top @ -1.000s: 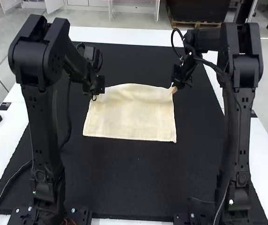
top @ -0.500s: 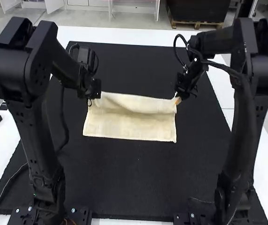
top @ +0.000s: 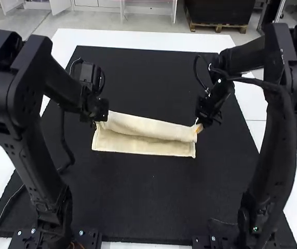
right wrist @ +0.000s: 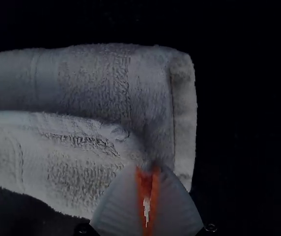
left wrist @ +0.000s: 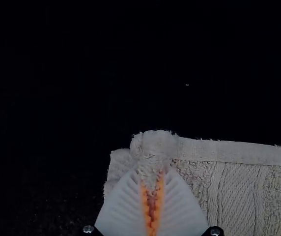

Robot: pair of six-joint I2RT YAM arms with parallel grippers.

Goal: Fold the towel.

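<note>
Pinching towel (top: 143, 128) at both ends with left gripper (left wrist: 151, 174) and right gripper (right wrist: 148, 170); lower evenly, flush with towel's near edge.

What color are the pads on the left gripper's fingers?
Orange, on the pads of the left gripper; the left wrist view shows them best.

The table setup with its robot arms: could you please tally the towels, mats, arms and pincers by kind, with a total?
Cream terry-cloth towel: 1
Black flat mat: 1
Black jointed robot arms: 2
White ribbed pincers with orange pads: 2
Total: 6
</note>
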